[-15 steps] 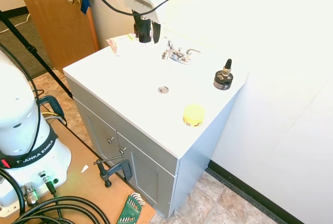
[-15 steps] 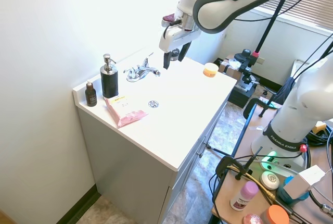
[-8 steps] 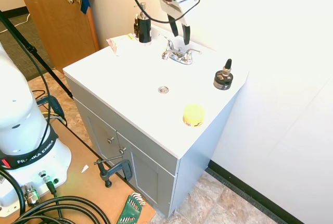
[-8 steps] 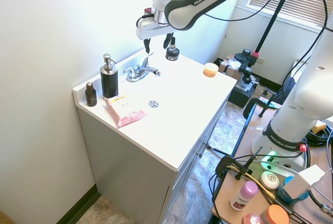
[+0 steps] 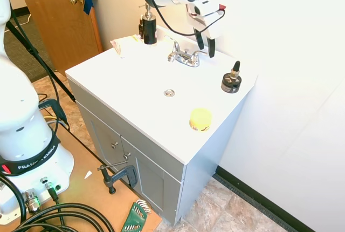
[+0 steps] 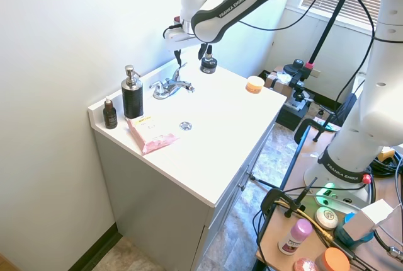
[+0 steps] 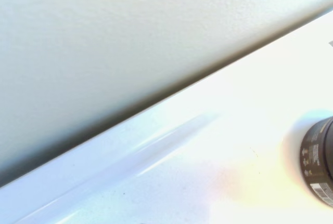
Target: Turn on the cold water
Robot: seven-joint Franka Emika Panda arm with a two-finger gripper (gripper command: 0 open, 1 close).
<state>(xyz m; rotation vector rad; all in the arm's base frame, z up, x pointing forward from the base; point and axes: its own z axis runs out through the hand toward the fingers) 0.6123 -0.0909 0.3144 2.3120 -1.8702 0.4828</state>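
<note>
Vanity: cold water (image 5: 199, 54) lever level.

Hand (image 5: 205, 43) above cold-water lever (image 5: 198, 54) (seemingly not touching); dropper jar (image 5: 231, 80) beside, right.

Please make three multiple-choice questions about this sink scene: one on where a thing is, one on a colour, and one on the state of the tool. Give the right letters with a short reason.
1. Where is the tool?
A. over the drain
B. above the faucet's handle nearest the dropper bottle
C. beside the yellow tub

2. What colour is the soap pump?
A. black
B. white
C. red

3. How is the tool?
A. shut on the handle
B. shut and empty
C. open and empty

Answers:
1 B, it hangs over that end of the faucet, apart from the drain.
2 A, its body is black with a silver top.
3 C, its fingers are spread with nothing between them.
</note>
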